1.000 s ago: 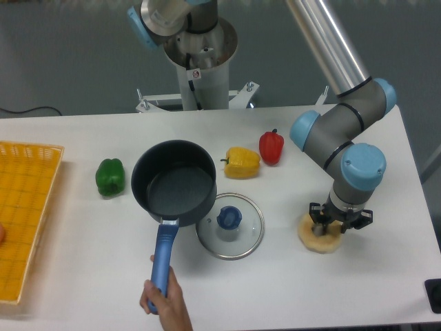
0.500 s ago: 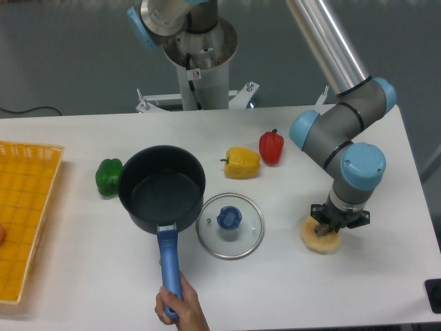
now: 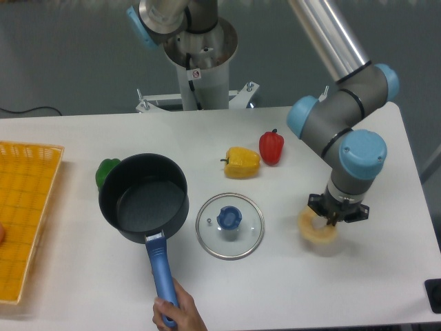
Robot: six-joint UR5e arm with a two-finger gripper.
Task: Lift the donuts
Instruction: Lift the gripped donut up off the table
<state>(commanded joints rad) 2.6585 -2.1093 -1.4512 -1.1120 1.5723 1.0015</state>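
The donut [image 3: 318, 229] hangs tilted at the right of the table [image 3: 83, 138], gripped by the gripper [image 3: 337, 216], whose fingers clamp its right rim; left of it lies the glass lid [image 3: 229, 225] with 1 blue knob; farther left a hand [image 3: 180, 314] holds the dark pot [image 3: 143, 198], nothing inside; the yellow basket [image 3: 26, 214] sits at the left edge.
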